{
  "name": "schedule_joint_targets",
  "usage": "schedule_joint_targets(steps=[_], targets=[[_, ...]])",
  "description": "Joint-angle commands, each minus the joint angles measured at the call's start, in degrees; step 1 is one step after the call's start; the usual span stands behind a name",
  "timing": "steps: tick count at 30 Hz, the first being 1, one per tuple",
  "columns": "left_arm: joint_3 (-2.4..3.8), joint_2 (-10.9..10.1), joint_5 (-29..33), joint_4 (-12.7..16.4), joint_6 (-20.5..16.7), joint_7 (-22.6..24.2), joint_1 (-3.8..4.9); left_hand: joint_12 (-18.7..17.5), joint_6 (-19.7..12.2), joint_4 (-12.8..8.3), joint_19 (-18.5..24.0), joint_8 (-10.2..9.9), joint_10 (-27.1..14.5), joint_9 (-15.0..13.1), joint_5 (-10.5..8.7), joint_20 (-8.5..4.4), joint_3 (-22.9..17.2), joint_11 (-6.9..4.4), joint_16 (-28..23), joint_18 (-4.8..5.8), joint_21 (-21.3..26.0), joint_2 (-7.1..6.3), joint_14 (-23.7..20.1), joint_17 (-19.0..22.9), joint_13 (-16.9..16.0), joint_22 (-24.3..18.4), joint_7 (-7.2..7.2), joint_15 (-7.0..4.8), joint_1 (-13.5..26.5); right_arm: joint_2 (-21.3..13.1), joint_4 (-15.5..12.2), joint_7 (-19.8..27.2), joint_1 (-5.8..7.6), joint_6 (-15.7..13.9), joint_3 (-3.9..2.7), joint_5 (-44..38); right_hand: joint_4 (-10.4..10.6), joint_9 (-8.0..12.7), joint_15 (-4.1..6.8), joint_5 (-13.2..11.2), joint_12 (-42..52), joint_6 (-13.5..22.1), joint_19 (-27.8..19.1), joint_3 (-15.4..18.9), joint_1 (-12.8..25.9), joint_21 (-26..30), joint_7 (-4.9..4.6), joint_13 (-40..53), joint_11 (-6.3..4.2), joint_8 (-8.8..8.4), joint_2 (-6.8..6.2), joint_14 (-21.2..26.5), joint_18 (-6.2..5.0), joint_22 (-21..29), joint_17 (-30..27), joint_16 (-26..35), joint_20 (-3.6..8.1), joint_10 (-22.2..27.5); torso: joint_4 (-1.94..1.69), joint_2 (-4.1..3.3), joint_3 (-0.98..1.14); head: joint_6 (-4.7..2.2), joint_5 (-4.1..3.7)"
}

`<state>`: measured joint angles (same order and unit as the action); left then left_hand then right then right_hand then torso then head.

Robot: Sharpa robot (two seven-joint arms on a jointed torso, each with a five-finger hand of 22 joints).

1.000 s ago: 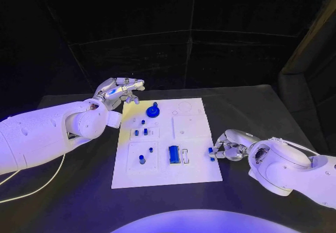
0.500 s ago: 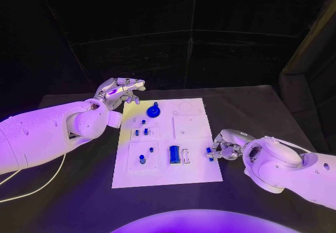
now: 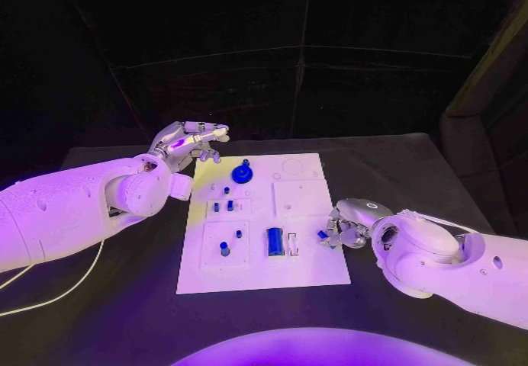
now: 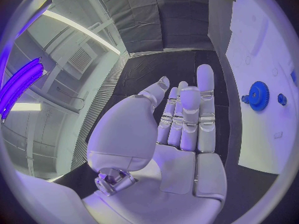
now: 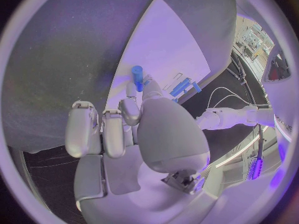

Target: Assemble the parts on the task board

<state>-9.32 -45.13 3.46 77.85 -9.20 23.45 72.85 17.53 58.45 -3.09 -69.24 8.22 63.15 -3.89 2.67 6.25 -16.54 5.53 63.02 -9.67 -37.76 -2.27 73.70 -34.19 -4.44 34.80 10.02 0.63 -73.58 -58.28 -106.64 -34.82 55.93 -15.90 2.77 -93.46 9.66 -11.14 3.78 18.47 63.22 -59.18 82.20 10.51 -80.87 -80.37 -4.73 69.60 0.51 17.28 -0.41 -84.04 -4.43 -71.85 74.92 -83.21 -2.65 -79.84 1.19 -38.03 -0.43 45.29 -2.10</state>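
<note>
**Right hand pinches a small blue part at the board's right edge**

Here the task board [image 3: 264,229] lies flat in the middle of the black table [image 3: 418,175], its long side running away from the robot. On it, a blue gear [image 3: 242,174] sits near the far left corner, with a small blue peg [image 3: 226,190] just beside it on the near side. 2 short blue pegs [image 3: 222,206] stand together in a square recess on the left, another small blue piece [image 3: 224,248] sits in the recess nearer the robot, and a longer blue cylinder [image 3: 272,242] lies in a slot near the middle, next to a pale bar [image 3: 291,244]. No writing or label can be read on the board or the parts.

The right hand [image 3: 343,232] is at the board's right edge, about level with the cylinder. Its thumb and a finger are closed on a small blue part [image 5: 137,76], held just above the white plate; in the right wrist view the other fingers [image 5: 93,129] curl beside it, touching nothing.

The left hand [image 3: 187,141] is raised off the table beyond the board's far left corner, well apart from the parts. In the left wrist view its fingers [image 4: 190,114] are partly bent, one curled further forward than the rest, and it holds nothing.
</note>
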Motion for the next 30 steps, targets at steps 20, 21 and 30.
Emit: schedule_joint_targets(steps=[20,21,30], targets=[[-0.03,-0.2,0.1,0.3,1.0,-0.1,0.08,0.3,-0.4,-0.3,-0.4,-0.1,-0.3,0.0,0.12,0.1,0.0,-0.06,-0.2,-0.76,0.4,0.14,-0.4,0.1,-0.1,-0.1,-0.13,-0.02,-0.5,-0.9,-3.6,-0.2,-0.36,-10.1,0.37,13.2,1.0,-0.4,0.86,5.6,1.1,-2.1,1.7,-7.9,-2.2,-1.9,0.97,1.1,-1.38,-0.65,2.83,-4.0,1.37,-3.4,5.1,-0.8,1.05,-1.1,-0.01,0.01,0.03,0.08,0.37],[-0.03,-0.2,0.1,0.3,1.0,-0.1,0.08,0.3,-0.4,-0.3,-0.4,-0.1,-0.3,0.0,0.12,0.1,0.0,-0.06,-0.2,-0.76,0.4,0.14,-0.4,0.1,-0.1,-0.1,-0.13,-0.02,-0.5,-1.0,-3.9,0.3,-0.36,-11.2,0.37,14.2,1.1,-0.4,0.89,5.9,1.3,-2.2,1.8,-8.3,-2.0,-2.0,1.0,1.3,-1.41,-0.66,2.56,-4.0,1.39,-3.5,5.2,-0.9,1.07,-1.2,-0.01,0.03,0.02,0.04,0.38],[-0.04,-0.3,0.1,0.5,0.9,-0.1,0.08,0.3,-0.4,-0.3,-0.4,-0.1,-0.3,0.0,0.12,0.1,0.0,-0.07,-0.2,-0.76,0.4,0.15,-0.4,0.1,-0.1,-0.1,-0.13,-0.02,-0.5,-0.8,-5.4,2.4,-0.35,-15.9,0.35,19.1,2.5,-0.9,1.0,8.0,2.1,-2.8,2.1,-10.7,-0.1,-2.4,1.13,2.0,-1.52,-0.82,-0.14,-4.1,1.54,-4.3,5.9,-1.3,1.2,-1.8,0.01,0.05,-0.06,0.09,0.57]])
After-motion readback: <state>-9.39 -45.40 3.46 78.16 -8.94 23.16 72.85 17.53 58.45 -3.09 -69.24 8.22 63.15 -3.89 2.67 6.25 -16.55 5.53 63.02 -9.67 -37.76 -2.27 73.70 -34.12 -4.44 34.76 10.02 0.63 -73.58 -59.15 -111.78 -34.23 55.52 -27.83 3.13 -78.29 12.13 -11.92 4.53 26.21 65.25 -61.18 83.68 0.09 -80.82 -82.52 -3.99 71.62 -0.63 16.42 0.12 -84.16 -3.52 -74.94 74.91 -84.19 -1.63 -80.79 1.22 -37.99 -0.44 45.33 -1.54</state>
